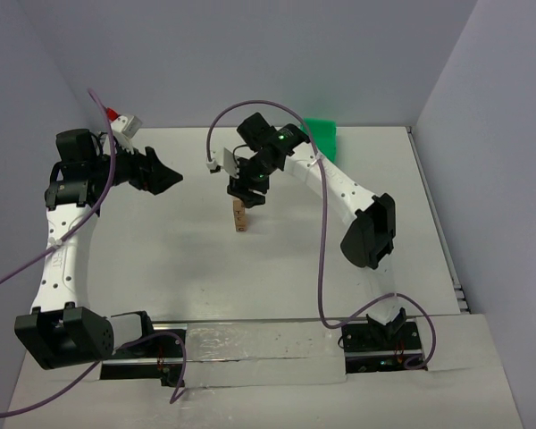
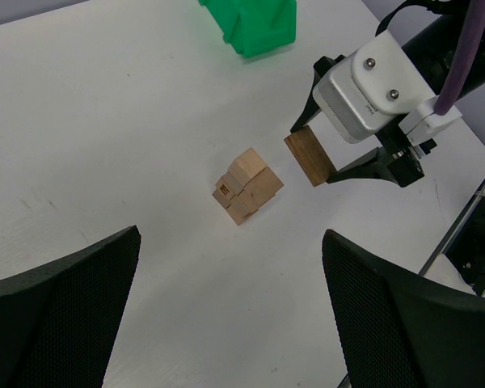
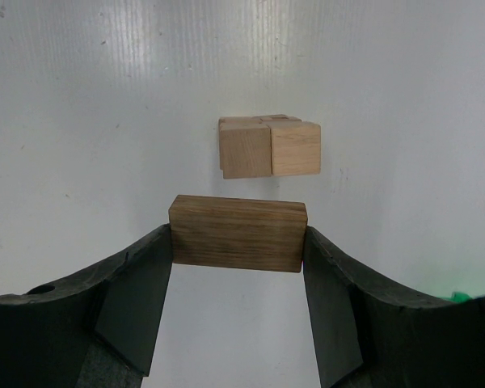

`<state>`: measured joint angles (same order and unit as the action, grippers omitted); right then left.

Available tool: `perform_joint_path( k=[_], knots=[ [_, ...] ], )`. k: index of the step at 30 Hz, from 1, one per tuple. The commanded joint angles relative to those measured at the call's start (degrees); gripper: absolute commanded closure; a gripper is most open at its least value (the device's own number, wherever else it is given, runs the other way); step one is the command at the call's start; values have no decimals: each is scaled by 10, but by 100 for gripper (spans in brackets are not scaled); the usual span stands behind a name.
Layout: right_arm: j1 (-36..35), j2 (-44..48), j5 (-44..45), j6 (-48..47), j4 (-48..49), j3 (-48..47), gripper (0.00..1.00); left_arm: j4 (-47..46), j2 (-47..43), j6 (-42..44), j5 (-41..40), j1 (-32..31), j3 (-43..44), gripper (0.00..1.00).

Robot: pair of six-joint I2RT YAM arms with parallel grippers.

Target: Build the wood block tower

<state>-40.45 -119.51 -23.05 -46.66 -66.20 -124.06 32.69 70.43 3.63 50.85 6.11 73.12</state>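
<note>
A short tower point(image 1: 241, 217) of tan wood blocks stands at mid-table; its top cubes point(image 3: 269, 147) sit side by side. My right gripper point(image 1: 246, 192) hovers just above it, shut on a darker brown wood block point(image 3: 238, 233) held flat across its two ends. In the left wrist view that block point(image 2: 309, 158) hangs to the right of and apart from the tower point(image 2: 247, 186). My left gripper point(image 1: 170, 179) is off to the tower's left, pointing at it. It is open wide and its fingers point(image 2: 73, 307) hold nothing.
A green plastic bin point(image 1: 322, 134) stands at the table's far edge behind the right arm, also in the left wrist view point(image 2: 255, 24). Purple cables loop over both arms. A small white and red part point(image 1: 123, 121) sits at the far left.
</note>
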Motion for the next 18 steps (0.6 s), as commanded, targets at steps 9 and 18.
perform_joint_path(
  k=[9,18],
  knots=[
    [5,-51,-24,-33,-7,-79,56,-18,4,2,14,3,11,1],
    [5,-64,-25,-36,1,-88,54,-21,8,-2,18,4,15,1]
  ],
)
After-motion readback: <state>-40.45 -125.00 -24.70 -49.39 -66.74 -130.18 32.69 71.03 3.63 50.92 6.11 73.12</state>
